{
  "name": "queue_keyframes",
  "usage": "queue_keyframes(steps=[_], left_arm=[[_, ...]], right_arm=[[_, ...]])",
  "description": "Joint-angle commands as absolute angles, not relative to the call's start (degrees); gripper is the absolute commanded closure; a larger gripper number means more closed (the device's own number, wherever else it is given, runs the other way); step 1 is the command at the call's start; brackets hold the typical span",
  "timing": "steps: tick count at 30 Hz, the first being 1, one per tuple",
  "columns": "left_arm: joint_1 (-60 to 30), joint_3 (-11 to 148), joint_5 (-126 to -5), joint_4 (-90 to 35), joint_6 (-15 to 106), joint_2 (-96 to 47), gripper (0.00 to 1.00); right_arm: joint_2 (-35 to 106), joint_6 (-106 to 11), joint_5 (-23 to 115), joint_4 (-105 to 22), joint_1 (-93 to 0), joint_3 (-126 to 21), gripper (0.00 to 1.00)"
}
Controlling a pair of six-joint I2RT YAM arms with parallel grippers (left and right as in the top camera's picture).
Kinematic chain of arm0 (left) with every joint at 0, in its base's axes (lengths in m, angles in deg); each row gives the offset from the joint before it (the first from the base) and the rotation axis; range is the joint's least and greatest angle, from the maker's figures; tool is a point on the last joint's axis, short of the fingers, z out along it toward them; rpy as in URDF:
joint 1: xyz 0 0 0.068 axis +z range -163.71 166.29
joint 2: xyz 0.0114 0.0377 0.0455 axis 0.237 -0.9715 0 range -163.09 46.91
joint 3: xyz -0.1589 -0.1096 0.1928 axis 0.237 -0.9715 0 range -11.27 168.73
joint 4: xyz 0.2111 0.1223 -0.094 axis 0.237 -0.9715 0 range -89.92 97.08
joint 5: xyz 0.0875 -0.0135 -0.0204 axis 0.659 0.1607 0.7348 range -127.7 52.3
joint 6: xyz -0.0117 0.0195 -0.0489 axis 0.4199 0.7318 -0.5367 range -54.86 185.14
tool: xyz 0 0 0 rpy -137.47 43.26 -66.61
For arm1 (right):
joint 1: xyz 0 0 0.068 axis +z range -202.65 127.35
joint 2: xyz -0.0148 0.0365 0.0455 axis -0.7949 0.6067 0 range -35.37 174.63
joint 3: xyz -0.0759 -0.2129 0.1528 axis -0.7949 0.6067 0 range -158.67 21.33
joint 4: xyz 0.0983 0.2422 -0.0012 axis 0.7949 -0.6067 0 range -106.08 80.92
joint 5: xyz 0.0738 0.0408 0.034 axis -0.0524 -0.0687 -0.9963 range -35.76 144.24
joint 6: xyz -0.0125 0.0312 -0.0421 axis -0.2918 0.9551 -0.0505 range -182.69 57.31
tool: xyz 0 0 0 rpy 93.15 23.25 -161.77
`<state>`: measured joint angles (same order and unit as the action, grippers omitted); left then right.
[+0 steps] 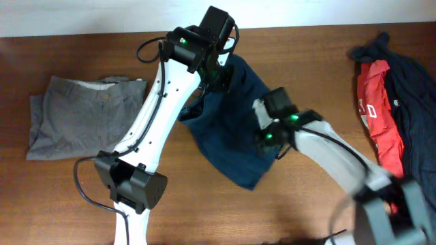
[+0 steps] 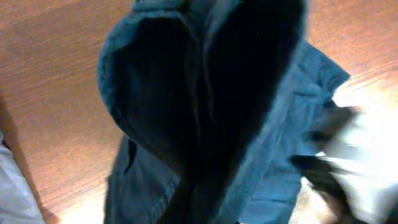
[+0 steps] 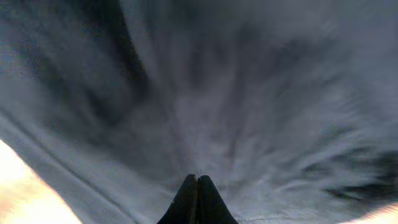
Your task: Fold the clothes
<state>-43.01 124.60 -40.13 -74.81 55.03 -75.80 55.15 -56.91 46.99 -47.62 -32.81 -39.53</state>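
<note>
- A wooden counter (image 1: 204, 211) seen from above, with two white robot arms reaching over it.
- A dark blue garment (image 1: 231, 136) is held up over the counter between the two sets of fingers. Its upper edge is bunched under the left fingers and its lower part stretches past the right fingers.
- The left fingers (image 1: 219, 75) sit over the top edge of the dark blue garment. In the left wrist view the blue cloth (image 2: 261, 155) hangs in deep folds right in front of the camera and covers them, so I cannot tell whether they are apart or together.
- The right fingers (image 1: 267, 141) hold the garment above the counter, near its right edge.
- In the right wrist view the right fingers (image 3: 197, 198) are pressed together, nipping the cloth (image 3: 249, 93). Creases fan out from their tips and the fabric fills the whole view.
- The right arm shows as a white and black blur (image 2: 354, 149) at the far side of the cloth from the left fingers.
- A pair of grey shorts (image 1: 82, 116) lies folded flat, well apart from the left fingers, on their outer side.
- A heap of clothes (image 1: 409, 102), dark with a red piece (image 1: 375, 116), lies well apart from the right fingers, at the counter's edge.
</note>
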Motion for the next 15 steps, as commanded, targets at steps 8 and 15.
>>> queue_keyframes(steps=[8, 15], left_arm=[[-43.71, 124.49, -39.37, -73.46, 54.90, -75.32, 1.00], [-43.71, 124.49, -39.35, -73.43, 54.92, -75.32, 0.99]], right_arm=[[44.33, -40.96, 57.31, -50.27, -43.72, -39.70, 0.96], [53.86, -47.08, 53.22, -48.80, -52.33, -39.64, 0.96]])
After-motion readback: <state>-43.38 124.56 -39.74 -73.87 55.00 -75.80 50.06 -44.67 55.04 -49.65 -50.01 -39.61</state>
